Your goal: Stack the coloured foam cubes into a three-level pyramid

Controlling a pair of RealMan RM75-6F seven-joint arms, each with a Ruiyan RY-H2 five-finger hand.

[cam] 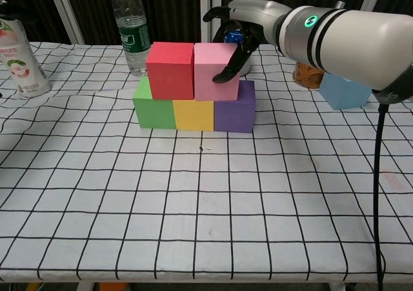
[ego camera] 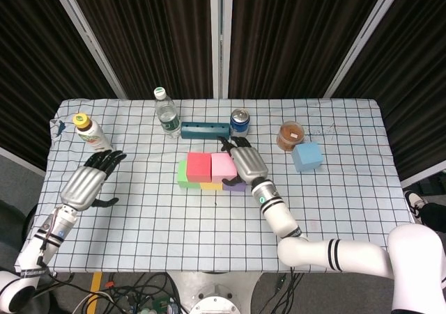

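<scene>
Green (cam: pixel 153 107), yellow (cam: pixel 193 115) and purple (cam: pixel 233 110) cubes form a row on the table. A red cube (cam: pixel 170 70) and a pink cube (cam: pixel 213 71) sit side by side on top of them. My right hand (cam: pixel 242 26) grips the pink cube from its right side, thumb on the front face and fingers curled over the back. From the head view this hand (ego camera: pixel 245 161) covers the pink cube's (ego camera: pixel 220 165) right part. A light blue cube (ego camera: pixel 306 156) lies alone at the right. My left hand (ego camera: pixel 87 182) hovers far left, fingers spread, holding nothing.
A water bottle (ego camera: pixel 166 113), a teal bar (ego camera: pixel 205 129) and a blue can (ego camera: pixel 240 119) stand just behind the stack. A brown jar (ego camera: pixel 290 134) stands behind the blue cube. A yellow-capped drink bottle (ego camera: pixel 90 133) is at the back left.
</scene>
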